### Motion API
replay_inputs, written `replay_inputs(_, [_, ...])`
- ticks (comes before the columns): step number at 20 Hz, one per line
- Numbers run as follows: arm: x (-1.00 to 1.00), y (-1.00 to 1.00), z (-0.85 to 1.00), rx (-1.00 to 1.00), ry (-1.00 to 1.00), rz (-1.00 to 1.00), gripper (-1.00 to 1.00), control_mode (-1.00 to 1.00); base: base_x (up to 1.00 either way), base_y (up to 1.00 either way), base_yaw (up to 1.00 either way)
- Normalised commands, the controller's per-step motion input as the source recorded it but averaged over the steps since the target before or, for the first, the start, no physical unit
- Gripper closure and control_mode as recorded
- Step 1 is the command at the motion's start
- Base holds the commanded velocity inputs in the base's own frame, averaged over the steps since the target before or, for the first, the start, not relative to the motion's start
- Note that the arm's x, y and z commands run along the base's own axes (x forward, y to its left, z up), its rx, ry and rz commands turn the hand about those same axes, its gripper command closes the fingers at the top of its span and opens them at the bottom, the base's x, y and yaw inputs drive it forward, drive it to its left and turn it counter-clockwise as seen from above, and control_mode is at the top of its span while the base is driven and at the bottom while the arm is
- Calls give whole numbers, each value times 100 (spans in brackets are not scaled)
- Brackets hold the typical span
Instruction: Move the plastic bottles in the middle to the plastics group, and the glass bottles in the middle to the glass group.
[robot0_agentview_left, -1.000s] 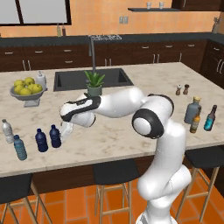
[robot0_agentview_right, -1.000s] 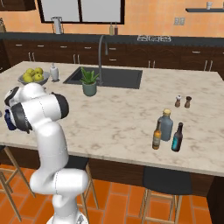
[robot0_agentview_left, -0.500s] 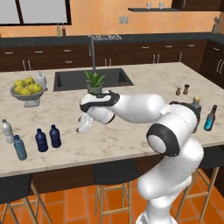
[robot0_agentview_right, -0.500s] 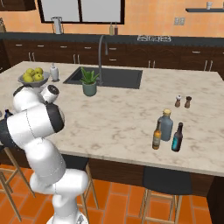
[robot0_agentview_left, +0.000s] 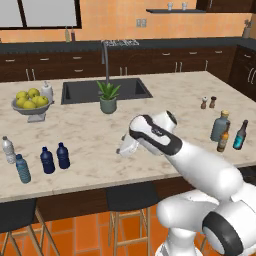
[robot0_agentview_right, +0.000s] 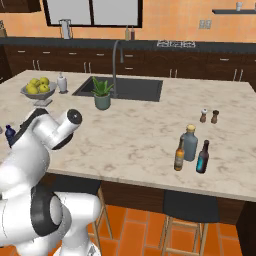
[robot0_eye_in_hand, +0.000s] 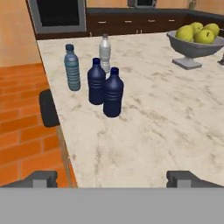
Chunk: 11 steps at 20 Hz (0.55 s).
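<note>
The amber bottle (robot0_agentview_left: 222, 142) stands just beside the blue-grey flask (robot0_agentview_left: 218, 126) and the dark teal bottle (robot0_agentview_left: 240, 135) at the worktop's (robot0_agentview_left: 165, 100) right end — the glass part looks done. The two navy bottles (robot0_eye_in_hand: 105, 87) stand near the teal ribbed bottle (robot0_eye_in_hand: 72, 67) and the clear bottle (robot0_eye_in_hand: 104, 53) at the left end — whether closer placement is wanted is unclear. The tool (robot0_eye_in_hand: 113, 178) is released, empty, its tips wide apart, facing them.

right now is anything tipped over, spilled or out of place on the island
Nothing is tipped or spilled. All bottles stand upright: the two navy bottles beside the teal ribbed bottle and clear bottle, and the amber bottle by the flask and dark teal bottle. The fruit bowl and plant look undisturbed.
</note>
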Motion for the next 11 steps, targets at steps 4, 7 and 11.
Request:
replay_inputs(4, [-54,-99,67,0,5,-24,-100,-100,0,0,0])
replay_inputs(7, [-18,-92,51,-6,20,-25,-100,-100,0,0,0])
replay_inputs(11, [-7,-80,47,-9,31,-28,-100,-100,0,0,0])
